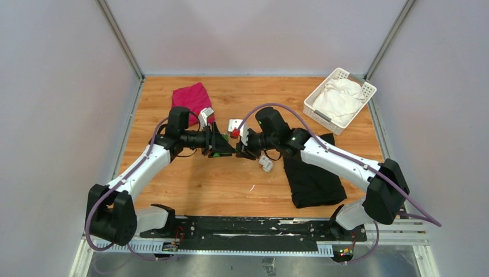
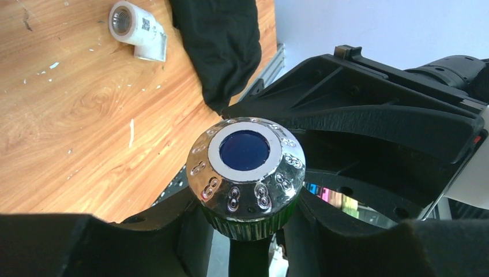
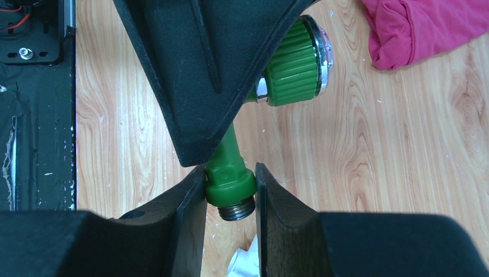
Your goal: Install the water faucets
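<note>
The green faucet (image 3: 230, 179) hangs above the table between both grippers, which meet at mid-table. My right gripper (image 3: 230, 196) is shut on its collar, just above the metal thread. The faucet's round knob (image 2: 245, 173), chrome-capped with a blue centre, sits between the fingers of my left gripper (image 2: 245, 225), which do not yet press its ribbed green sides. In the top view the left gripper (image 1: 222, 144) and right gripper (image 1: 242, 147) face each other. The white pipe fitting (image 2: 138, 32) lies loose on the wood, also in the top view (image 1: 266, 163), below the right gripper.
A black cloth (image 1: 311, 173) lies at the right beside the fitting. A red cloth (image 1: 193, 98) lies behind the left gripper. A white basket (image 1: 308, 107) holding a white cloth stands at the back right corner.
</note>
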You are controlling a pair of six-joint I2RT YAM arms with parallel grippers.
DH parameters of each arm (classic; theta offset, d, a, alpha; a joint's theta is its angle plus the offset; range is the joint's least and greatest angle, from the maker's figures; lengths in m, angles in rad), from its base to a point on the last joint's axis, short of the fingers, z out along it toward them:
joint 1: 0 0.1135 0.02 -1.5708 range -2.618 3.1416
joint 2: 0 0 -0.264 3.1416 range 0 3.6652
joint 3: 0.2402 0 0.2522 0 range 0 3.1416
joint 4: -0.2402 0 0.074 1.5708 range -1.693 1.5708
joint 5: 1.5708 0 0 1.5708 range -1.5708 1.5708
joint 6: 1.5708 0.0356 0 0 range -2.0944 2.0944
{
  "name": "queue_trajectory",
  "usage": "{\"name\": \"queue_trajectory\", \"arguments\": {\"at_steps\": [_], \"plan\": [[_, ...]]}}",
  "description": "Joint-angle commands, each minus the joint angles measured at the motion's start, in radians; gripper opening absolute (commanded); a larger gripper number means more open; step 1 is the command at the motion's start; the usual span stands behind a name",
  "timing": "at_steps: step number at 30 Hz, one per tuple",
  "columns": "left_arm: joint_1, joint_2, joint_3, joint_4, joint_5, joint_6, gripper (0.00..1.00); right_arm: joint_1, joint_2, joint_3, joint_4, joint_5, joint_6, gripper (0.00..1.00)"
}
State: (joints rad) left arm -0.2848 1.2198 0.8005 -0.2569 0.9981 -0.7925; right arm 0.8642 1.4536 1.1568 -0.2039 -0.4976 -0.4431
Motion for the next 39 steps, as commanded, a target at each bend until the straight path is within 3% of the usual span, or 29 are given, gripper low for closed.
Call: {"name": "queue_trajectory", "arguments": {"at_steps": [1, 8, 14, 17, 33, 35, 37, 39], "plan": [[-0.005, 0.006, -0.011, 0.041, 0.03, -0.029, 0.47, 0.014, 0.011, 0.031, -0.027, -0.015, -0.009, 0.0], [-0.004, -0.003, -0.103, 0.252, 0.049, -0.195, 0.45, 0.015, 0.013, 0.023, -0.017, -0.021, 0.005, 0.0], [-0.005, -0.006, -0.116, 0.252, 0.026, -0.207, 0.47, 0.017, 0.013, 0.019, -0.005, -0.025, 0.023, 0.0], [-0.005, -0.006, -0.114, 0.283, 0.024, -0.209, 0.41, 0.02, 0.015, 0.016, 0.002, -0.023, 0.028, 0.0], [-0.006, -0.003, -0.11, 0.283, 0.026, -0.205, 0.37, 0.035, 0.049, 0.029, 0.024, -0.018, 0.059, 0.0], [-0.007, -0.004, -0.114, 0.283, 0.025, -0.203, 0.25, 0.036, 0.045, 0.023, 0.031, -0.016, 0.066, 0.0], [-0.007, -0.006, -0.119, 0.283, 0.019, -0.203, 0.01, 0.039, 0.04, 0.019, 0.032, -0.016, 0.07, 0.0], [-0.007, -0.009, -0.123, 0.284, 0.008, -0.2, 0.0, 0.038, 0.034, 0.014, 0.033, -0.015, 0.076, 0.0]]}}
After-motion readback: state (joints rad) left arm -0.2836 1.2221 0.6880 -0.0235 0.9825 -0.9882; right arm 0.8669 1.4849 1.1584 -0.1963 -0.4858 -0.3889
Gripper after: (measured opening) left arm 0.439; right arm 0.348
